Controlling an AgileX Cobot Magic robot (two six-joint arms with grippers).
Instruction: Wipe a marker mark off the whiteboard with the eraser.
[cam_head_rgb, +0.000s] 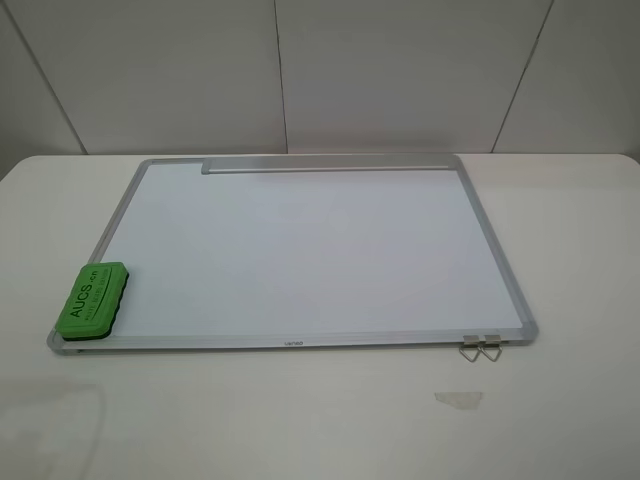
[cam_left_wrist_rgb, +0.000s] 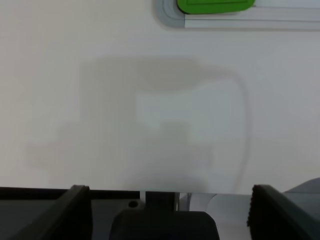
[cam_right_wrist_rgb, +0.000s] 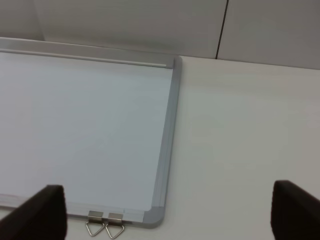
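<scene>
The whiteboard (cam_head_rgb: 300, 250) lies flat on the white table, its silver tray strip (cam_head_rgb: 330, 164) along the far edge. The green eraser (cam_head_rgb: 91, 297) rests on the board's near-left corner, lettering up. No marker mark shows on the board in any view. Neither arm appears in the exterior view. In the left wrist view my left gripper (cam_left_wrist_rgb: 167, 200) is open over bare table, short of the eraser (cam_left_wrist_rgb: 215, 5) and board corner (cam_left_wrist_rgb: 167, 17). My right gripper (cam_right_wrist_rgb: 170, 212) is open, hovering near the board's near-right corner (cam_right_wrist_rgb: 155, 215).
Two metal binder clips (cam_head_rgb: 481, 347) hang off the board's near-right edge, also seen as clips (cam_right_wrist_rgb: 105, 227) in the right wrist view. A pale tape scrap (cam_head_rgb: 458, 399) lies on the table in front of them. A panelled wall stands behind the table.
</scene>
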